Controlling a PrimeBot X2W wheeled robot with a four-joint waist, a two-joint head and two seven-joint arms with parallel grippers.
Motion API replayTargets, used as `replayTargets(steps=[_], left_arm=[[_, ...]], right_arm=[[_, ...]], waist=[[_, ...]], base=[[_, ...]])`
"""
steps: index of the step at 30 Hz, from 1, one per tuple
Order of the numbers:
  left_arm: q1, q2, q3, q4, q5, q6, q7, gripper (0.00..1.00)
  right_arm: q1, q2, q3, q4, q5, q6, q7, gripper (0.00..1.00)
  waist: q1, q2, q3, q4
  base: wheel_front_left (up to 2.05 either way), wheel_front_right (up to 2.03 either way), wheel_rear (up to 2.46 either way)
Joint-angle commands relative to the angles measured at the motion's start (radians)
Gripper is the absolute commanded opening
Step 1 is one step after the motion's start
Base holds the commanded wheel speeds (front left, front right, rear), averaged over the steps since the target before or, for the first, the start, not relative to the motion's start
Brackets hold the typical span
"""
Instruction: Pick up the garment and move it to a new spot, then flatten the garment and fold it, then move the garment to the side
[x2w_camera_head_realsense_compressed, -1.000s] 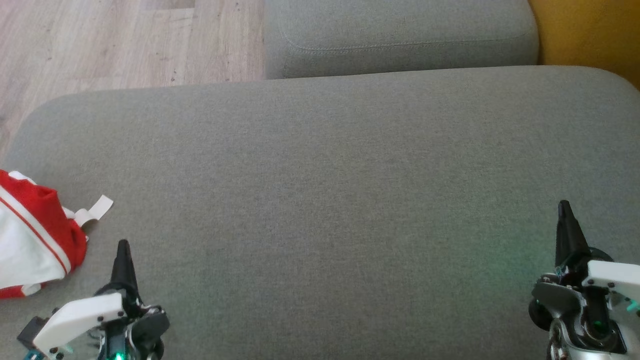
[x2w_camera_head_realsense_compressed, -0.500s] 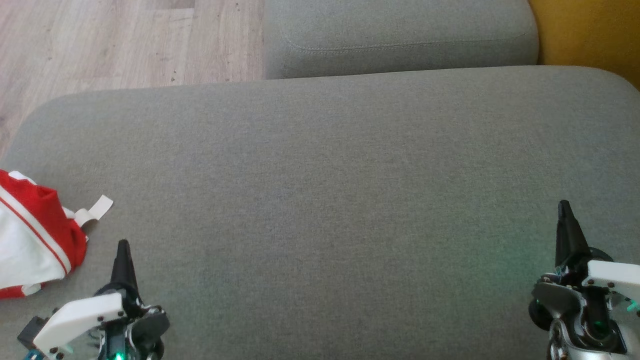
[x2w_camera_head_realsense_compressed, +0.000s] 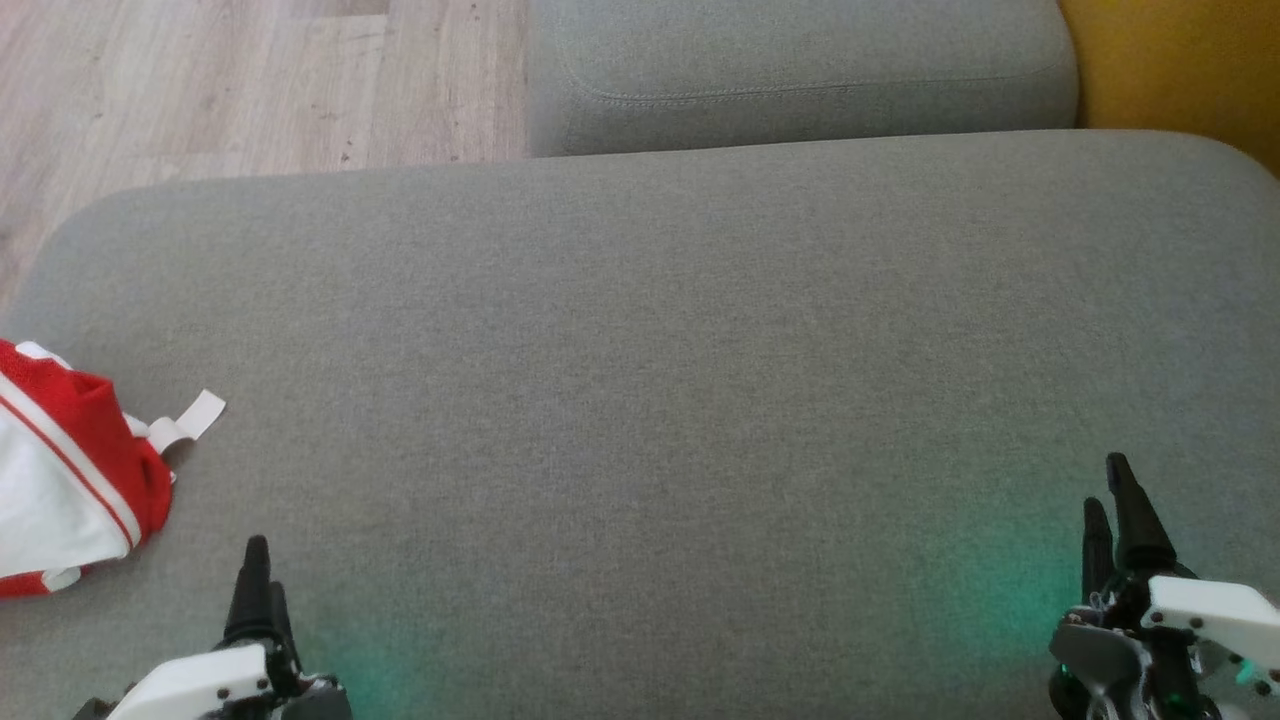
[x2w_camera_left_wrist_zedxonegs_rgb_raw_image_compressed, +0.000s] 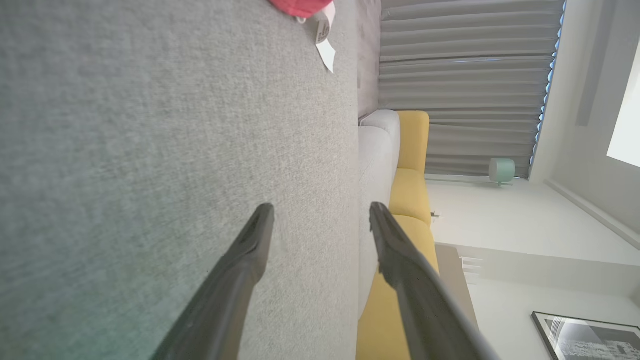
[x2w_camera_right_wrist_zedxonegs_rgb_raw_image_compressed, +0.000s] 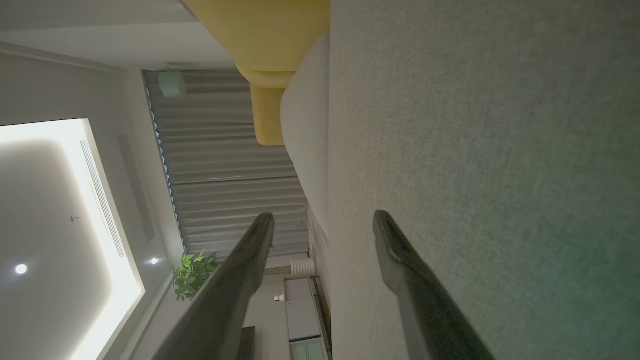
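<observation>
The red and white garment (x2w_camera_head_realsense_compressed: 60, 470) lies bunched at the left edge of the grey cushion (x2w_camera_head_realsense_compressed: 640, 350), a white tag (x2w_camera_head_realsense_compressed: 190, 420) sticking out to its right. A red corner of the garment (x2w_camera_left_wrist_zedxonegs_rgb_raw_image_compressed: 297, 6) and its tag (x2w_camera_left_wrist_zedxonegs_rgb_raw_image_compressed: 325, 45) sit at the top of the left wrist view. My left gripper (x2w_camera_head_realsense_compressed: 262, 585) hovers low at the bottom left, below and right of the garment, open with nothing between its fingers (x2w_camera_left_wrist_zedxonegs_rgb_raw_image_compressed: 250, 250). At the bottom right my right gripper (x2w_camera_head_realsense_compressed: 1110, 515) is open and empty over bare cushion, fingers (x2w_camera_right_wrist_zedxonegs_rgb_raw_image_compressed: 395, 250) spread.
A second grey cushion (x2w_camera_head_realsense_compressed: 800, 70) lies behind the big one. Wooden floor (x2w_camera_head_realsense_compressed: 250, 80) shows at the upper left, and a yellow seat (x2w_camera_head_realsense_compressed: 1180, 60) at the upper right. The wide middle of the cushion is bare fabric.
Both grippers have opened from shut and have dropped lower in the head view. The garment has not moved.
</observation>
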Motion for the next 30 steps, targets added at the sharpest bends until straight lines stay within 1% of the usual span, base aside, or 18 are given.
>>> replayTargets(steps=[1,9,30], left_arm=[[-0.051,0.014,-0.003,-0.032,0.024,-0.001,-0.013,1.0],[-0.071,0.029,-0.017,-0.03,0.101,-0.001,-0.034,1.0],[-0.159,0.073,-0.061,0.019,0.412,-0.002,-0.096,1.0]], right_arm=[[-0.054,-0.015,0.011,-0.036,-0.02,0.0,-0.015,1.0],[-0.086,-0.038,0.041,-0.026,-0.077,0.001,-0.041,1.0],[-0.197,-0.071,0.105,0.034,-0.364,0.001,-0.103,1.0]], waist=[[0.0,0.0,0.001,0.0],[0.0,0.0,0.006,-0.002],[0.0,0.0,0.023,-0.013]], base=[[0.0,0.0,0.0],[0.0,0.0,0.0],[0.0,0.0,0.0]])
